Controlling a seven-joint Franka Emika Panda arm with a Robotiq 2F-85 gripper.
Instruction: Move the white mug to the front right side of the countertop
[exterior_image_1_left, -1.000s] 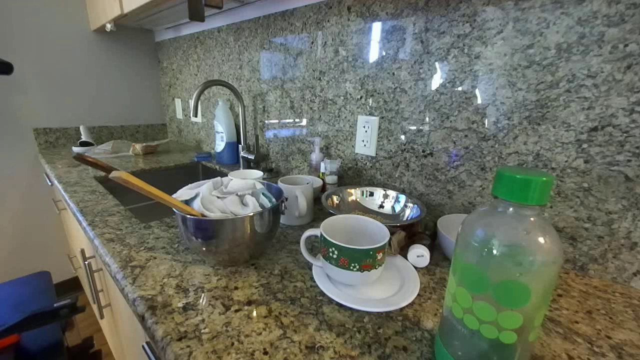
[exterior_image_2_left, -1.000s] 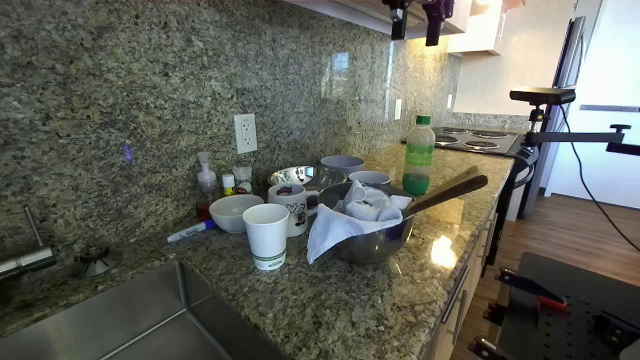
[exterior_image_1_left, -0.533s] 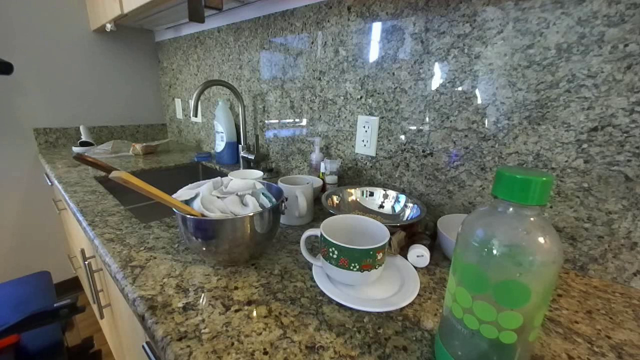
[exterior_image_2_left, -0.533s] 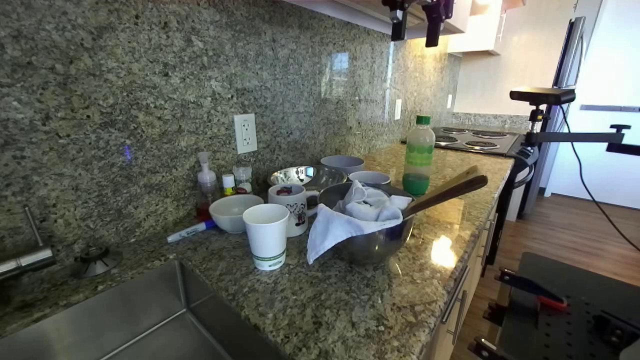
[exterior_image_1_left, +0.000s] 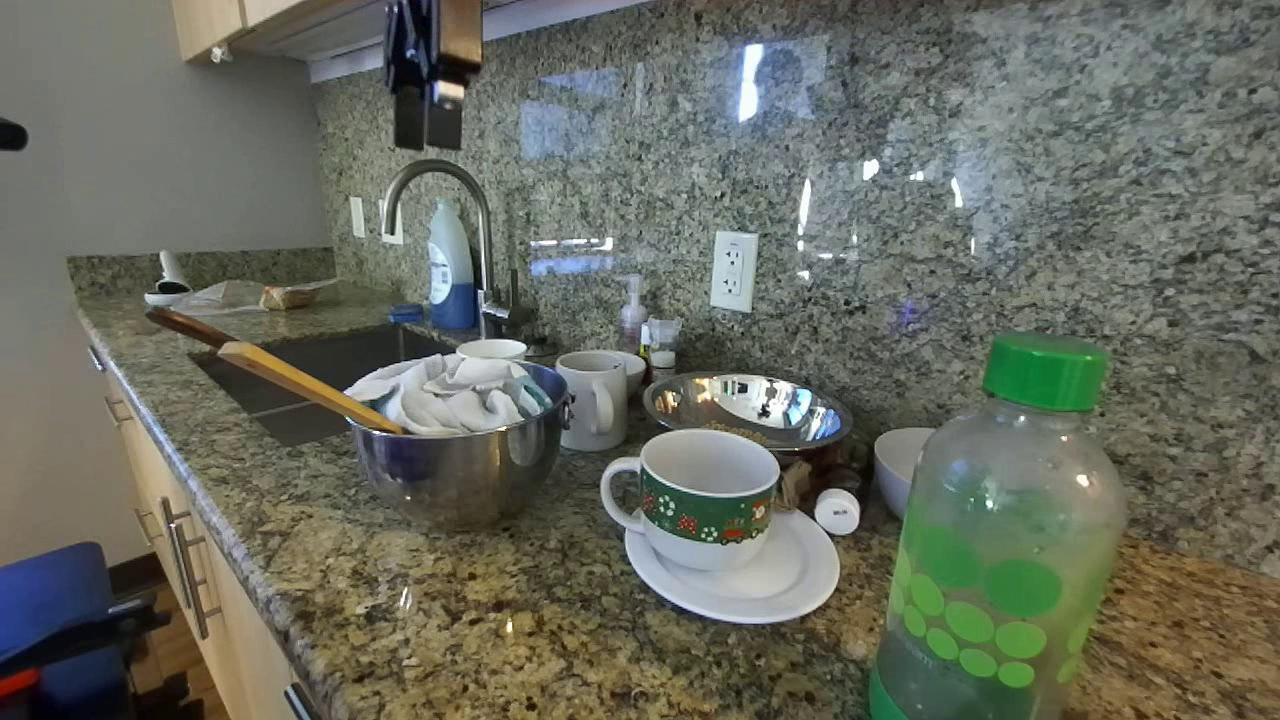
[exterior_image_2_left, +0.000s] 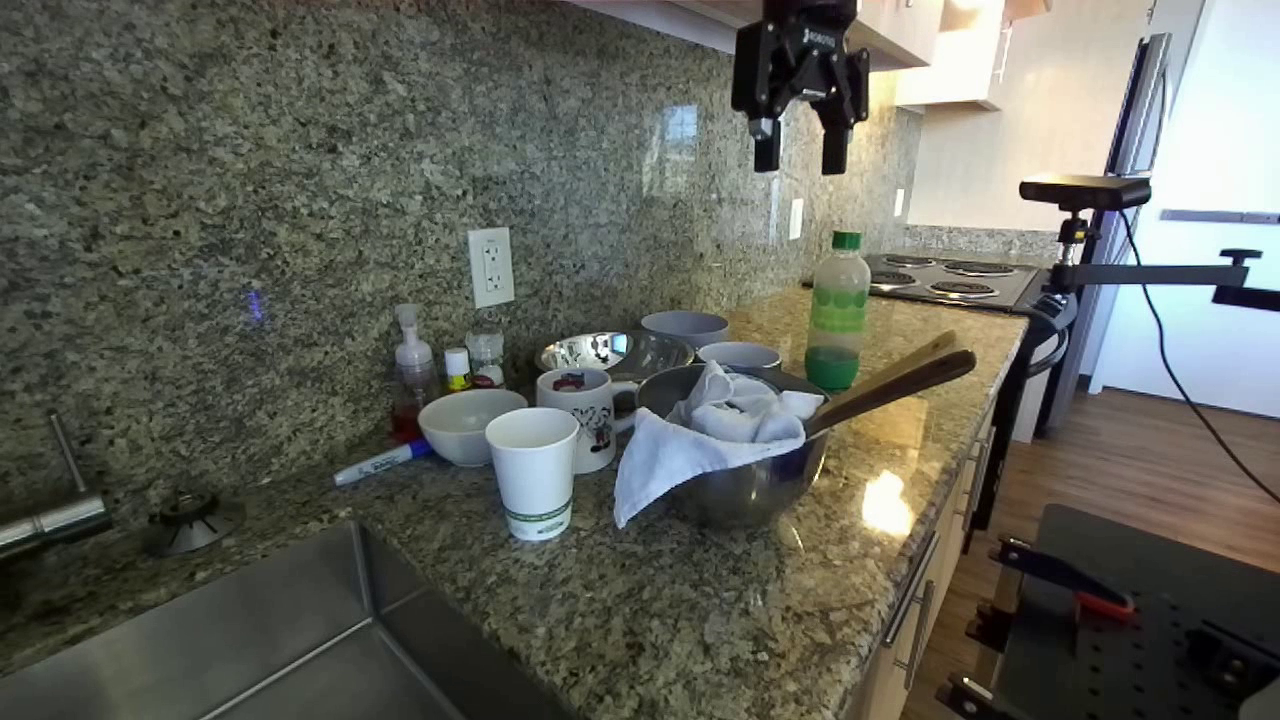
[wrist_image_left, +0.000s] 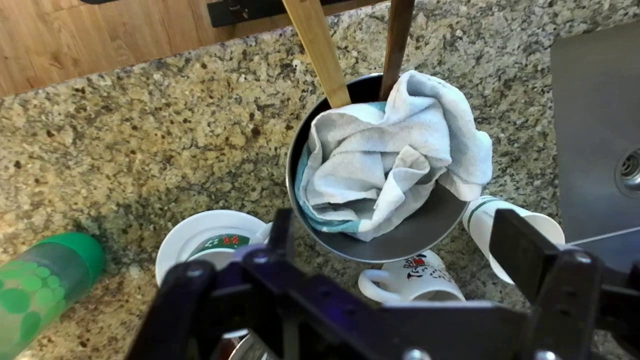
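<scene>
The white mug (exterior_image_1_left: 595, 405) stands upright on the granite countertop (exterior_image_1_left: 450, 630), close behind the metal mixing bowl. In an exterior view the mug (exterior_image_2_left: 578, 415) shows dark and red print, with its handle to the right. In the wrist view the mug (wrist_image_left: 417, 275) is partly hidden by the gripper's body. My gripper (exterior_image_2_left: 800, 160) is open and empty, high above the countertop and well above the mug and bowl. It also hangs near the top in an exterior view (exterior_image_1_left: 428, 125). In the wrist view its fingers (wrist_image_left: 397, 235) are wide apart.
A mixing bowl (exterior_image_1_left: 460, 470) holds a towel and two wooden handles that stick out over the counter's front. A paper cup (exterior_image_2_left: 533, 475) and a small bowl (exterior_image_2_left: 470, 425) stand beside the mug. A green-rimmed cup (exterior_image_1_left: 710, 500), a bottle (exterior_image_1_left: 1000, 560) and a sink (exterior_image_2_left: 250, 630) are near.
My gripper has come down from the top edge in both exterior views, mostly in the last half second. It stays open. The mug and the other objects have not moved.
</scene>
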